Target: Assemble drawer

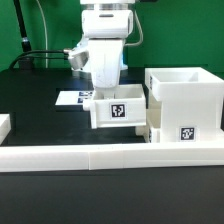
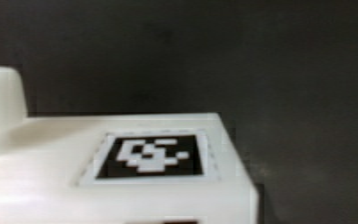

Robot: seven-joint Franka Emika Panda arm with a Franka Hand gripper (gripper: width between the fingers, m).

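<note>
Beside the housing (image 1: 185,103), the pincer (image 1: 106,92) sits over a tray (image 1: 120,108); its grip is closed on it. Judged step: tray insertion, needing square alignment with the housing.

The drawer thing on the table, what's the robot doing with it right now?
The arm's gripper is down over a small white tray bearing a square tag, right beside the tall white housing. The fingers are closed on the tray. The tray is outside the housing, not slid in.
</note>
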